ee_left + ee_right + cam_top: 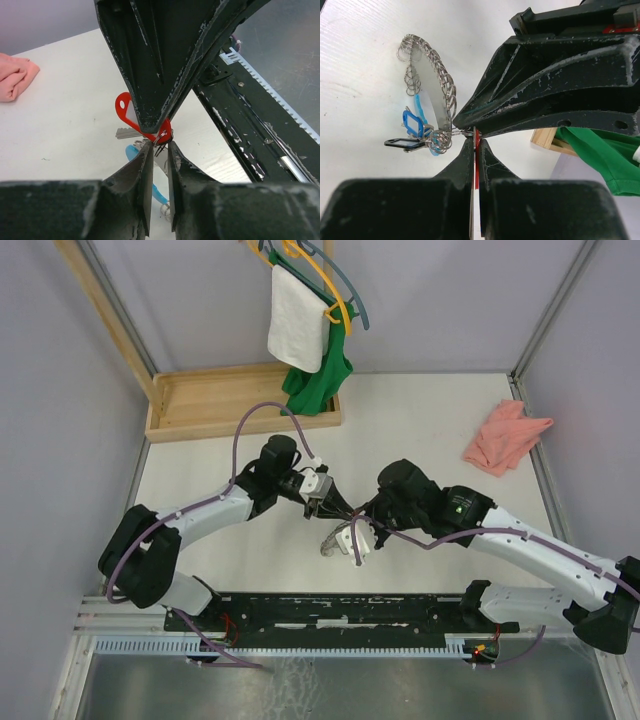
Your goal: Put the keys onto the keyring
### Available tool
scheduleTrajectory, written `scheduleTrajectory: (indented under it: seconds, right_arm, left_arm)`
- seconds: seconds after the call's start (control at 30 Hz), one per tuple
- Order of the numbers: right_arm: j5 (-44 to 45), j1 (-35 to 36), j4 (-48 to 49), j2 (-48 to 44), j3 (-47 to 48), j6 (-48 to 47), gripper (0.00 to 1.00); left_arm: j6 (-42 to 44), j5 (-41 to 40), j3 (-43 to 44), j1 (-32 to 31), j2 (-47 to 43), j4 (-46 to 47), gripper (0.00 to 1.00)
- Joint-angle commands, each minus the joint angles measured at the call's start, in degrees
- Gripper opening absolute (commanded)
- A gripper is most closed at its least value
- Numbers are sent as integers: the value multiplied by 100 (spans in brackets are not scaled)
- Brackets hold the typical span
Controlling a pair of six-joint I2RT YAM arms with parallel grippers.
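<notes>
The right gripper (476, 144) is clamped on the flat red tag of the red-tagged key (128, 113), meeting the left gripper (160, 148) tip to tip over the middle of the white desk (420, 420). The left gripper's jaws stand nearly together, pinching a thin wire loop of the keyring (439, 75) right beside the red tag. The keyring's chain of metal rings trails away from the pinch, with the blue-tagged key (408, 123) and a black tag (400, 144) gathered at its lower end. A pink cloth (505, 435) lies well apart, by the desk's right edge.
</notes>
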Motion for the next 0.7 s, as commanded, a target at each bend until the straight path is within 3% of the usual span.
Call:
scheduleTrajectory:
  seconds: [0.0,0.1,0.27,0.67]
  right_arm:
    - [-49,38,275,-11,275,2,1]
    - [98,41,264,-56,268,114,1]
    - [503,37,265,-215,169,726,1]
    - [846,46,1497,-741,-1011,3400,1]
  left_arm:
    - [-140,170,229,-14,84,54,17]
    - [-160,-2,226,-20,51,-10,3]
    - [-448,-558,123,-11,-185,3,3]
    - [-2861,-2448,-1295,2,-1178,2714,3]
